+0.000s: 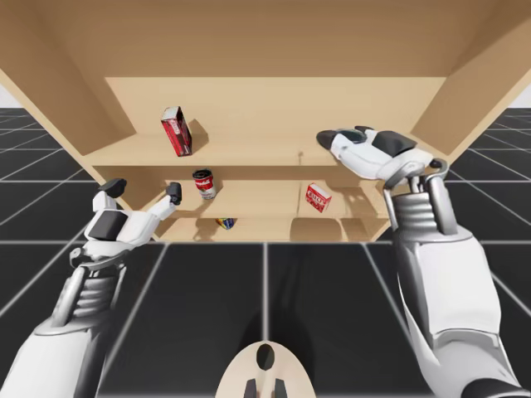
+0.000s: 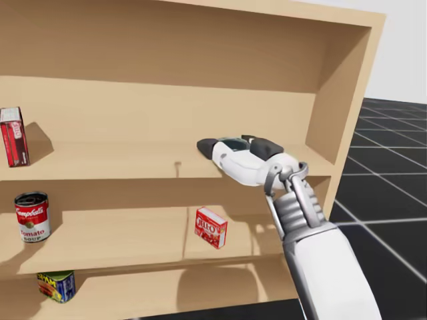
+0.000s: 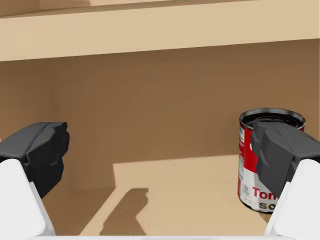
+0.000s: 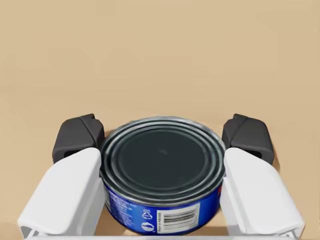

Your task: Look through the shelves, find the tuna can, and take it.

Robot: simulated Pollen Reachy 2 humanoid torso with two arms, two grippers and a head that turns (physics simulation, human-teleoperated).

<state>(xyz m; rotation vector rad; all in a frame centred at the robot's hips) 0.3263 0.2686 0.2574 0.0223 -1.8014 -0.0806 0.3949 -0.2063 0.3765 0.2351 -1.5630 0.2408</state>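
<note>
Tuna can (image 4: 162, 172) is standing upright between the fingers of the right gripper (image 4: 163, 136), flat lid facing up, short axis vertical, its wide side lying across the gap. Both fingers (image 4: 75, 190) are pressing its wall from two sides, so the claw is clamped on it. It is looking low and round, with a dark grey ringed lid and a blue wall carrying a white barcode patch. Count: one tuna can, two other cans, two boxes. The small red-and-white box (image 2: 211, 227) is sitting one board below the right gripper (image 2: 220, 143) in the shelf unit (image 1: 249, 157). The left gripper (image 3: 160, 150) is hanging with fingers wide apart, gripping nothing. The red-and-white can (image 3: 245, 170) is standing just ahead of one of its fingers. The tall red box (image 1: 176, 131) is standing above the left gripper (image 1: 143, 191), and the yellow-and-blue can (image 1: 225, 222) is sitting below and beside it.
</note>
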